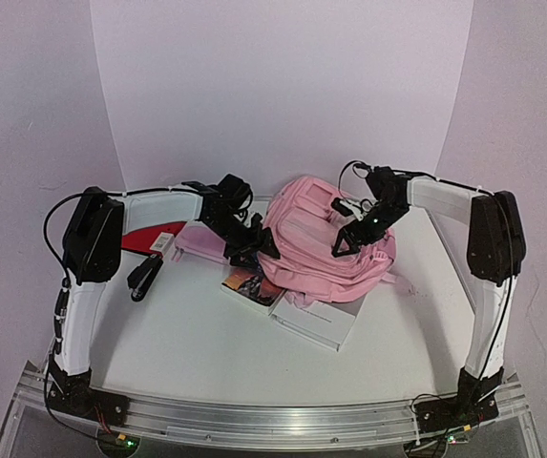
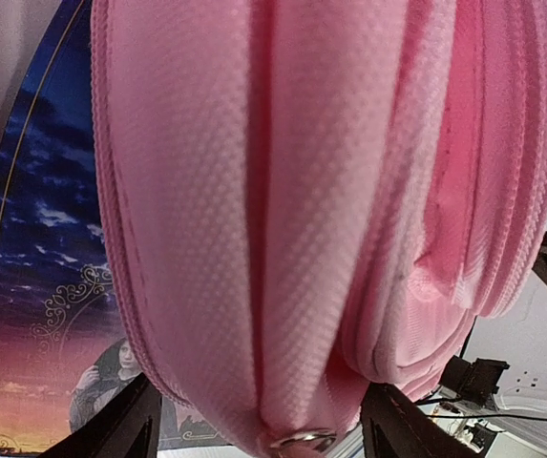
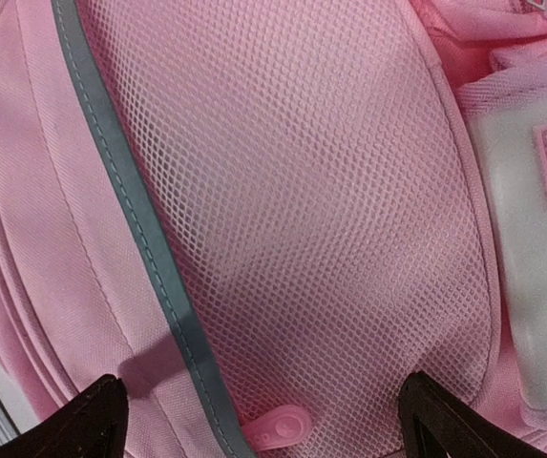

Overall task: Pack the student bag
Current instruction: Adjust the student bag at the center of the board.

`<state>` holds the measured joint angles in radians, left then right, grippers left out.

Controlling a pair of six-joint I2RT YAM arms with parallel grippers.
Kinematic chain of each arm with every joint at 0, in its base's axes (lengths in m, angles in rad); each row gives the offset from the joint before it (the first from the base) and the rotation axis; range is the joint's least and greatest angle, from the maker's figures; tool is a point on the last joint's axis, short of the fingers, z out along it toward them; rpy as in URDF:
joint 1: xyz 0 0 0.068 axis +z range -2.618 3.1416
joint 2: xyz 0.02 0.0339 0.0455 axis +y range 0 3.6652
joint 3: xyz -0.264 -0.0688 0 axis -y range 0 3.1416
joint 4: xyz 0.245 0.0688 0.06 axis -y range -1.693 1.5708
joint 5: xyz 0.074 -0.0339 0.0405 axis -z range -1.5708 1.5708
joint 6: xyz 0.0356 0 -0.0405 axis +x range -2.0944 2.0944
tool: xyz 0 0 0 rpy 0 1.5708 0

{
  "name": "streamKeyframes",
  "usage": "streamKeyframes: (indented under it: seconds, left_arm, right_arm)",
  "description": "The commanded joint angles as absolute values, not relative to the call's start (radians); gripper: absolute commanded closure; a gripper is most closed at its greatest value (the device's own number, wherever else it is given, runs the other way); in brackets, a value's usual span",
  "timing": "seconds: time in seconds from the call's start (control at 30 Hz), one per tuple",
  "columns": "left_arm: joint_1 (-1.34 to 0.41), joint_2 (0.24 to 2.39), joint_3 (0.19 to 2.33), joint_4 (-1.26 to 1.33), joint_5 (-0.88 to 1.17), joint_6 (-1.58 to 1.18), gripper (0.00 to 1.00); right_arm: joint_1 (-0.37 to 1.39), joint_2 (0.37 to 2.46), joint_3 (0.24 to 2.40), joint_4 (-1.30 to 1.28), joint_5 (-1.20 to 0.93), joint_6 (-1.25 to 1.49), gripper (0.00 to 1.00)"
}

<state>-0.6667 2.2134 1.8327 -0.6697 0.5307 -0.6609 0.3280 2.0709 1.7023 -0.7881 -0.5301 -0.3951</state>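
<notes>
Left wrist view: book (image 2: 34,286) largely hidden behind the student bag (image 2: 302,191)

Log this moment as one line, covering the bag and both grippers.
student bag: lying partly on books | left gripper: astride its zipped edge, grip unclear | right gripper: open over its mesh panel

Student bag (image 1: 326,253): overflows both wrist views, cropped top and bottom.
Picture book (image 2: 34,286): cover swallowed by the bag toward 3 o'clock; title unseen.
White book (image 1: 316,320): 12 o'clock end buried under the bag.
Red sheet (image 1: 149,239): partly masked at 9 o'clock; label too small to read.
Left gripper (image 2: 259,429): only finger stubs show at 6 o'clock; grip on the fabric unclear.
Right gripper (image 3: 268,420): fingers clipped at 5 and 7 o'clock.
</notes>
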Motion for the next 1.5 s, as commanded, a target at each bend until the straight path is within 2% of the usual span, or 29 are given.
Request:
streamKeyframes:
  seconds: [0.0, 0.17, 0.5, 0.73, 0.87, 1.1, 1.23, 1.47]
  left_arm:
    - [-0.67, 2.224, 1.869, -0.616, 0.528, -0.668, 0.26]
    - [-0.67, 2.222, 1.859, -0.611, 0.529, -0.673, 0.18]
    - [-0.67, 2.27, 1.915, -0.64, 0.536, -0.658, 0.2]
    - [-0.67, 2.301, 1.937, -0.631, 0.535, -0.664, 0.24]
    - [-0.669, 2.321, 1.971, -0.648, 0.536, -0.658, 0.27]
    - [-0.666, 2.305, 1.955, -0.655, 0.521, -0.657, 0.28]
    - [-0.662, 2.31, 1.959, -0.659, 0.525, -0.655, 0.28]
    - [-0.658, 2.313, 1.964, -0.68, 0.518, -0.652, 0.27]
  right_arm:
    - [0.216, 2.085, 1.814, -0.888, -0.683, -0.307, 0.02]
    - [0.176, 2.163, 1.9, -0.917, -0.673, -0.311, 0.03]
    - [0.178, 2.271, 1.861, -0.936, -0.829, -0.257, 0.29]
    - [0.187, 2.308, 1.86, -0.938, -0.885, -0.227, 0.41]
    - [0.175, 2.276, 1.881, -0.946, -0.846, -0.202, 0.35]
    - [0.013, 2.253, 1.94, -0.901, -0.818, -0.106, 0.31]
    - [0.008, 2.279, 1.968, -0.872, -0.777, -0.085, 0.26]
    - [-0.055, 2.297, 1.963, -0.756, -0.538, -0.025, 0.11]
